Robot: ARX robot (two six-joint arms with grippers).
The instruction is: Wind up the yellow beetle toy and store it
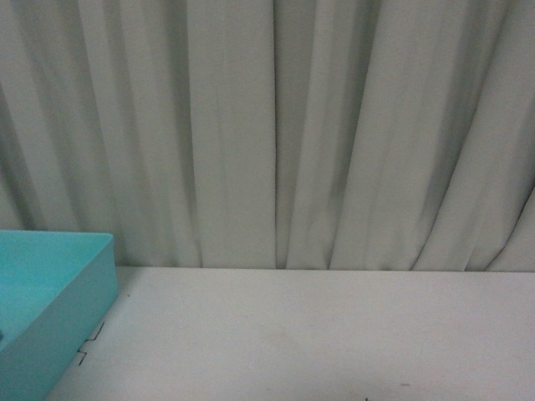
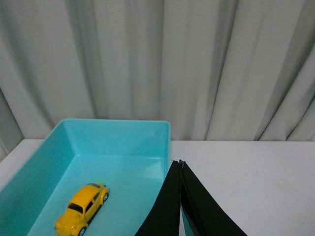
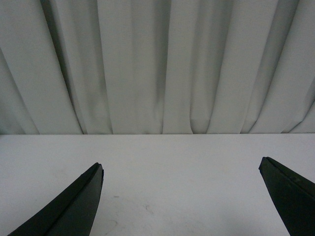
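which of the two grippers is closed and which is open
The left gripper is the closed one: its black fingers meet at the tips, beside the turquoise bin holding the yellow beetle toy. The right gripper is open, fingers spread wide over the white table.

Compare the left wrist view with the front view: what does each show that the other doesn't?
Only the left wrist view shows the yellow beetle toy, lying inside the bin on its floor, and the left gripper, its fingertips pressed together with nothing between them. Only the front view shows small black marks on the table beside the bin's corner; neither arm appears there. Both show the turquoise bin, the white table and the grey curtain behind.
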